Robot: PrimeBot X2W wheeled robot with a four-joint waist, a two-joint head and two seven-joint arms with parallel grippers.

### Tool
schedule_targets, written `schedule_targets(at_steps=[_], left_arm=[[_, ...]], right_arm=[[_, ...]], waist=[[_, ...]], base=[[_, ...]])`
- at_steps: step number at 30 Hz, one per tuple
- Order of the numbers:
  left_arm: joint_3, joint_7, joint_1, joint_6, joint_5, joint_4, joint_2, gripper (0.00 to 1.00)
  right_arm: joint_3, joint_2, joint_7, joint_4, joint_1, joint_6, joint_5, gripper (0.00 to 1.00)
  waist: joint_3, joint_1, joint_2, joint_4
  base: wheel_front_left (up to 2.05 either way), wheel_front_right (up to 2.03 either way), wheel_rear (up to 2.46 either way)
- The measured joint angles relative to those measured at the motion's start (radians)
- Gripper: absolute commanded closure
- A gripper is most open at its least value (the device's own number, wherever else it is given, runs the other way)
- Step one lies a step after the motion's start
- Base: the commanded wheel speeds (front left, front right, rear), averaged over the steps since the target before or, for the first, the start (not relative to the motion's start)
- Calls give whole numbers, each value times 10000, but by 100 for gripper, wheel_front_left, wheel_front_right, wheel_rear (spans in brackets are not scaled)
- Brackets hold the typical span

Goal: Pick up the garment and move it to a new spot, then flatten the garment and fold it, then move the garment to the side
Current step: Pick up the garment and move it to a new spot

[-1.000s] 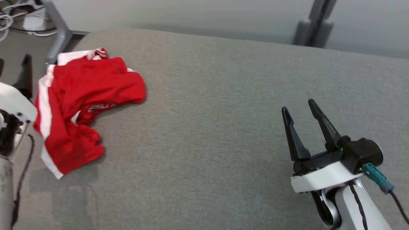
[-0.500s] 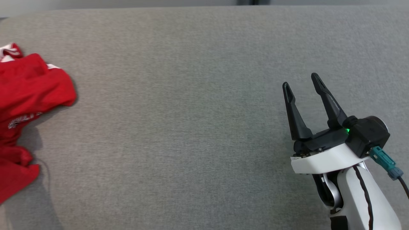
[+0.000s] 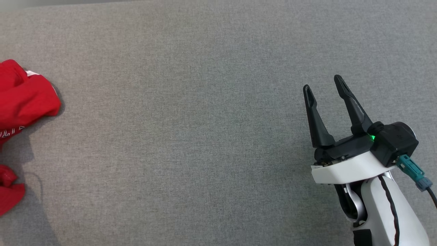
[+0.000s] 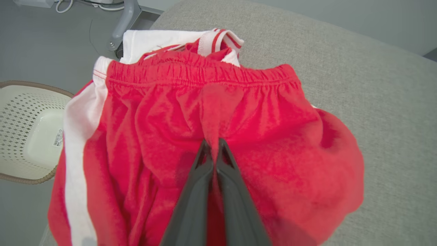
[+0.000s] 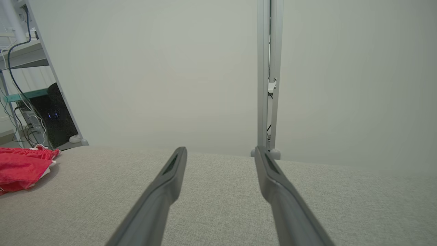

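The garment (image 4: 273, 136) is a pair of red shorts with white side stripes and an elastic waistband, lying crumpled near the left end of the grey table (image 3: 191, 136). In the left wrist view my left gripper (image 4: 213, 141) is shut on a raised pinch of its red cloth, just below the waistband. In the head view the garment (image 3: 24, 99) is cut off by the left edge. My right gripper (image 3: 322, 83) hovers open and empty over bare table at the right, far from the shorts. The right wrist view looks between the right gripper (image 5: 221, 150) fingers, with the garment (image 5: 20, 167) at far left.
A white perforated basket (image 4: 27, 133) stands on the floor beside the table's left end, near a grey metal leg (image 4: 124, 20). Behind the table rise a grey upright post (image 5: 266, 78) and a shelf with a dark computer (image 5: 58, 116) and cables.
The whole head view has swung right and down, so the garment now sits at its left edge and the floor is out of frame. My right gripper stays open at the right.
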Motion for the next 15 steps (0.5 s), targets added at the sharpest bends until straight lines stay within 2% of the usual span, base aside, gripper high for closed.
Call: schedule_targets(at_steps=[9, 15], left_arm=[[-869, -731, 45, 0, -286, -397, 257, 100], [-1829, -1216, -89, 0, -324, -1127, 437, 100]], right_arm=[[0, 19, 2, 153, 172, 0, 36, 0], [13, 29, 0, 251, 453, 0, 244, 0]], waist=[[-583, 0, 0, 131], [-1343, 0, 0, 144]], base=[[0, 0, 0], [0, 0, 0]])
